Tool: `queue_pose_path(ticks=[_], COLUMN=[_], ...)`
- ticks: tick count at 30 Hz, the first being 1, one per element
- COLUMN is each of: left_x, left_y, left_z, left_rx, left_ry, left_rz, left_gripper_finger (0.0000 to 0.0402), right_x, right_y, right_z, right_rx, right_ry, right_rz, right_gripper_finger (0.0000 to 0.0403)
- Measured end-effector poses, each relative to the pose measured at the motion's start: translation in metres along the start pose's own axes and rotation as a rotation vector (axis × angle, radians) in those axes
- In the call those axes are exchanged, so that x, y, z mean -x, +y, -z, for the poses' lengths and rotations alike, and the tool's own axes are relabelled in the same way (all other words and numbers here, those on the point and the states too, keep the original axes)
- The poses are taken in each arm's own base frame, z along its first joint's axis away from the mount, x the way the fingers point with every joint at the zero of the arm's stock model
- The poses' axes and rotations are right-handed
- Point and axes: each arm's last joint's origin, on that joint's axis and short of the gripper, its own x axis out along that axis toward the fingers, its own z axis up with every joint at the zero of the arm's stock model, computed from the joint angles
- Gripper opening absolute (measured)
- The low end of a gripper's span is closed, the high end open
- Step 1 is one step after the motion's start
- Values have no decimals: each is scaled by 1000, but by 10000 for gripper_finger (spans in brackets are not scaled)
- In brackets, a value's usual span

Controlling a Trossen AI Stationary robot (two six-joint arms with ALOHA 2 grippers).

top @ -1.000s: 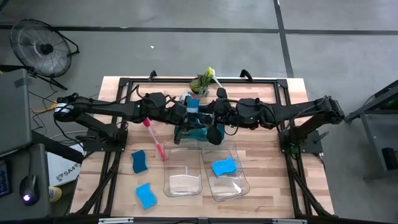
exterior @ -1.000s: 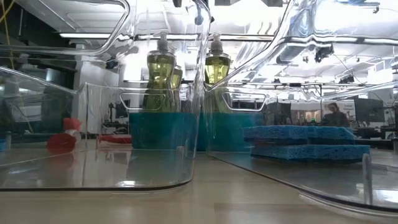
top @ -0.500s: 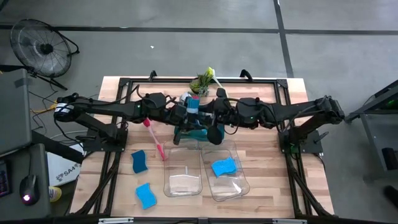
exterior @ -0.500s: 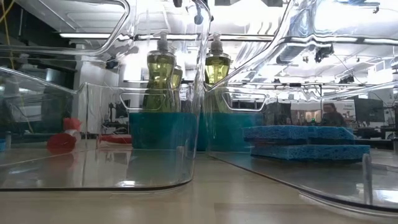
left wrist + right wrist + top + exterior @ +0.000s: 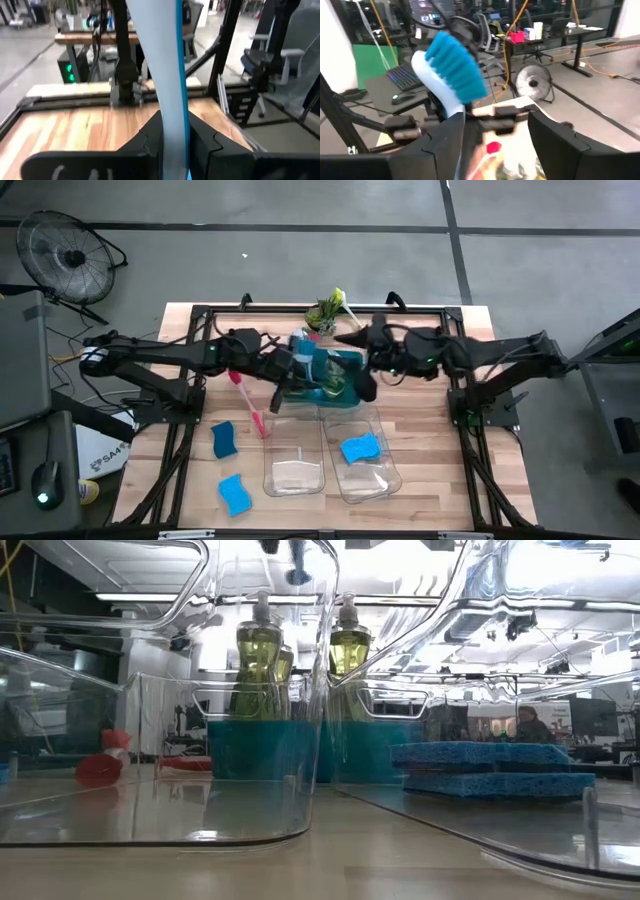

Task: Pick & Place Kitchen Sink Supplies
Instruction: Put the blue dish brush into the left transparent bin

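My left gripper [image 5: 172,131] [image 5: 284,374] is shut on a blue-and-white dish brush [image 5: 305,345] above the teal tray [image 5: 327,392] at the table's middle. The brush's blue-bristled head [image 5: 454,62] shows in the right wrist view, just beyond the fingertips of my right gripper [image 5: 496,125] [image 5: 354,380], which stands open beside the tray's right side with nothing between its fingers. Pump bottles of yellow-green soap [image 5: 260,660] stand upright in the tray. A red-pink brush [image 5: 249,406] lies flat on the table, left of the bins. My left gripper pinches the brush's handle [image 5: 169,102] between its two fingers, coming in roughly level from the table's left. The handle rises from the fingers with the bristled head at its upper end. The brush is lifted clear of the tray and the table.
Two clear bins [image 5: 294,458] [image 5: 366,476] sit in front of the tray; the right one holds two stacked blue sponges [image 5: 360,448]. Two more blue sponges [image 5: 223,440] [image 5: 236,494] lie on the table's near left. A small potted plant [image 5: 324,312] and a yellow-green brush [image 5: 341,301] stand behind the tray.
My right gripper has opened, let go of the blue brush and drawn back toward the table's right edge, rising slightly. The brush has stayed in my left gripper, clear of the tray.
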Motion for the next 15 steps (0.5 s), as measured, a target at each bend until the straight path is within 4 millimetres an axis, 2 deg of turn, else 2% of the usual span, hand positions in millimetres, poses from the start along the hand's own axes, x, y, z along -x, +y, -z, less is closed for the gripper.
queue_pose_path(ticks=[4, 8, 15], left_x=[18, 27, 25], left_y=[-4, -14, -46], left_z=[-1, 2, 13], left_rx=[8, 57, 32], left_ry=[70, 142, 251], left_rz=[0, 24, 151], left_gripper_finger=[45, 45, 45], right_x=[21, 34, 39], right_y=[-9, -15, -18], right_z=[-6, -6, 0], right_rx=[-28, -67, -101], right_ry=[31, 79, 155], right_rz=[41, 58, 71], right_gripper_finger=[216, 217, 216])
